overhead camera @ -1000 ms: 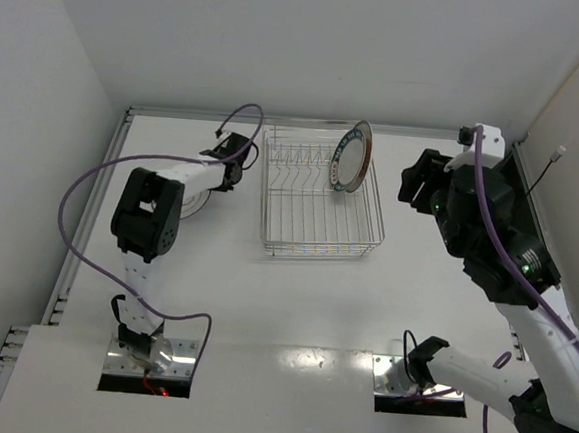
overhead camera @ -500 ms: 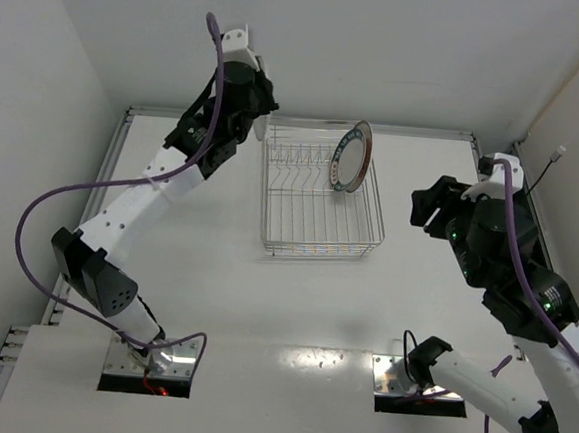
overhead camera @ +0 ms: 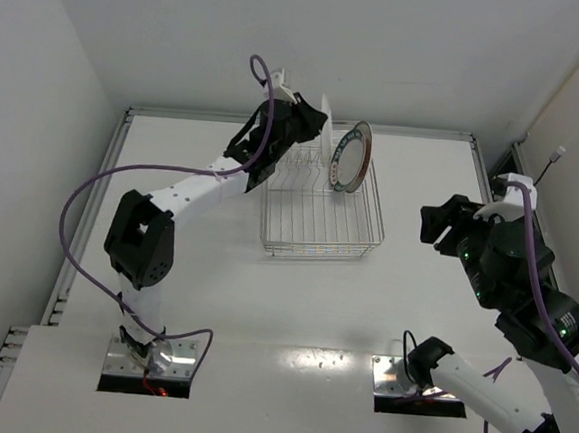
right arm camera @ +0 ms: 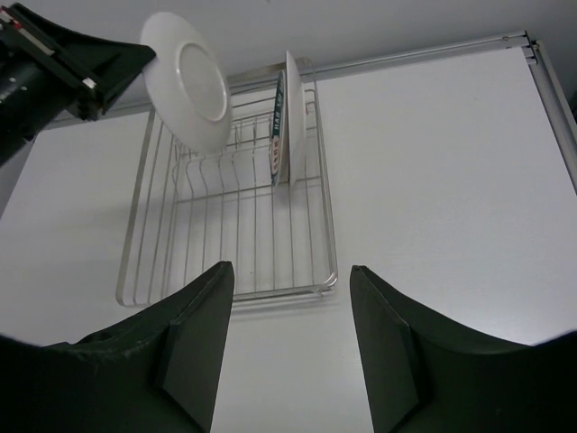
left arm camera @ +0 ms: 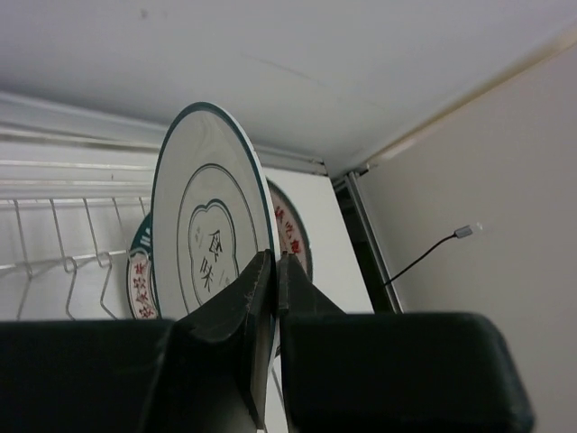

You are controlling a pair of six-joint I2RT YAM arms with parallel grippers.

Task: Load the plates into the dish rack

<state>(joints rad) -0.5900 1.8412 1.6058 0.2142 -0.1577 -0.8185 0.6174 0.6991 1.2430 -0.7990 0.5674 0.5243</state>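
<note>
My left gripper [overhead camera: 312, 120] is shut on the edge of a whitish plate [left arm camera: 209, 225] with thin dark rim lines. It holds the plate upright above the far left part of the dish rack [overhead camera: 317, 247]. The held plate's white back shows in the right wrist view [right arm camera: 189, 77]. A plate with a dark blue-green lettered rim [overhead camera: 351, 157] stands upright in the rack's far right slots, also seen from the right wrist [right arm camera: 281, 117]. My right gripper [right arm camera: 290, 269] is open and empty, to the right of the rack. The pinkish-brown plate stands in the rack just right of the plate with the lettered rim.
The rack is a silvery wire basket at the back middle of the white table. White walls close in the back and both sides. A metal rail [overhead camera: 297, 123] runs along the table's far edge, just behind the rack.
My left arm has risen from the table left of the rack and swung right, carrying the whitish plate above the rack. My right arm has drawn back toward the near right.
</note>
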